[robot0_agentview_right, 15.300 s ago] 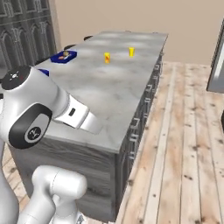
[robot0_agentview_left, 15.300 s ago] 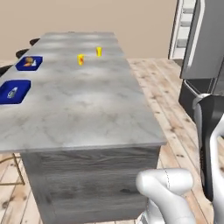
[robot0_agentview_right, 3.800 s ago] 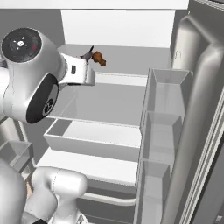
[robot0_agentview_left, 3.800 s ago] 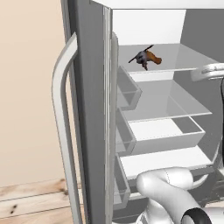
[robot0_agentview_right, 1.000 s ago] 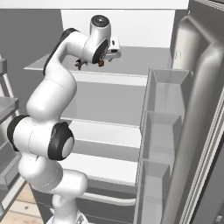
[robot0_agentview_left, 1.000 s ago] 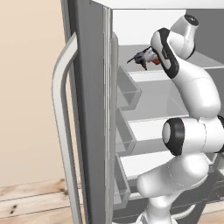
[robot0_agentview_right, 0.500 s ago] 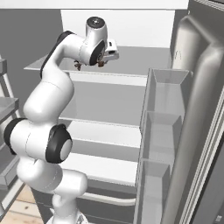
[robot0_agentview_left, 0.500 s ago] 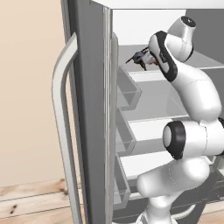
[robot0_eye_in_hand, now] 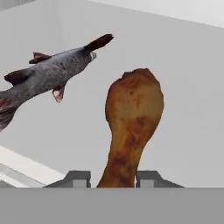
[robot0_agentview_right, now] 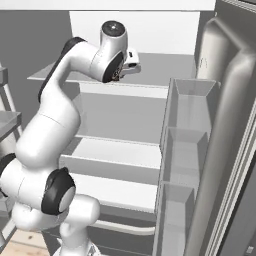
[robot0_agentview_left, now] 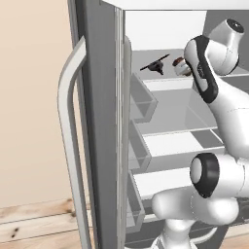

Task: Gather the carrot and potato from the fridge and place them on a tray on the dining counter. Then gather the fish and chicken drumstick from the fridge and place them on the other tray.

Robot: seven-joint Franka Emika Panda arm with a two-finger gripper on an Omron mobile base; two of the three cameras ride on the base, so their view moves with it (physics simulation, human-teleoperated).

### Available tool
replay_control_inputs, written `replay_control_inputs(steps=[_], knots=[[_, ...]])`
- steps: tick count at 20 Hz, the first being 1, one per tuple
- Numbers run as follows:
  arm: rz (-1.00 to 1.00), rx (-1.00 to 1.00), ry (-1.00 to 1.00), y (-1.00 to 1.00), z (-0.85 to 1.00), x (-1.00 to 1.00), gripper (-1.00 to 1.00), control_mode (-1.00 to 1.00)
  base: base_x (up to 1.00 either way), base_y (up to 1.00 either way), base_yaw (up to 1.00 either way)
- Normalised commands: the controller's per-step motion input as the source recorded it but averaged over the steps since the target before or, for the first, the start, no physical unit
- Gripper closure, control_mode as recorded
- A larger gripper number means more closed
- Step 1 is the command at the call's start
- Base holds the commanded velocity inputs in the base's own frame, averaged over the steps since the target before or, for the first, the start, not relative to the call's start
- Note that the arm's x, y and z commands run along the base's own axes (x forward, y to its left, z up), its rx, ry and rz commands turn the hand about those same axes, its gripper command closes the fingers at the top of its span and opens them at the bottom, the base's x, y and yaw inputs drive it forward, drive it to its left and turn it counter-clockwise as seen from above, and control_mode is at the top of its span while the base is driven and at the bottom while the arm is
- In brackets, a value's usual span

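Fridge (robot0_agentview_left: 102, 121) open before me, one chicken drumstick (robot0_eye_in_hand: 131, 127) on the top shelf (robot0_agentview_right: 160, 67), my end effector (robot0_eye_in_hand: 113, 178) narrowed onto its thin end, one fish (robot0_eye_in_hand: 46, 76) at ten o'clock.

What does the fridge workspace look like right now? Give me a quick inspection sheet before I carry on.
Surface: white top fridge shelf, carrying both items.
Job's things: brown chicken drumstick, narrow end toward the gripper; grey fish with dark fins beside it, apart.
Clutter: nothing seen.
Gripper: gripper, one fingertip on each side of the drumstick's narrow end, closed on it.
Cables: nothing seen.
Surroundings: open grey fridge door with bins; lower shelves bare.
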Motion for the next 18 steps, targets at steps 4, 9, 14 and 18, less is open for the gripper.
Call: replay_control_inputs(steps=[4,9,14,18], knots=[[0.00,0.00,-0.13,-0.25,0.33,-0.99,1.00,-1.00,0.00,0.00,0.00],[0.00,0.00,-0.05,0.05,0.41,-0.98,1.00,-1.00,0.00,0.00,0.00],[-0.01,0.00,0.00,0.16,0.20,-1.00,1.00,-1.00,0.00,0.00,0.00],[-0.04,0.00,-0.03,0.00,0.01,-1.00,1.00,-1.00,0.00,0.00,0.00]])
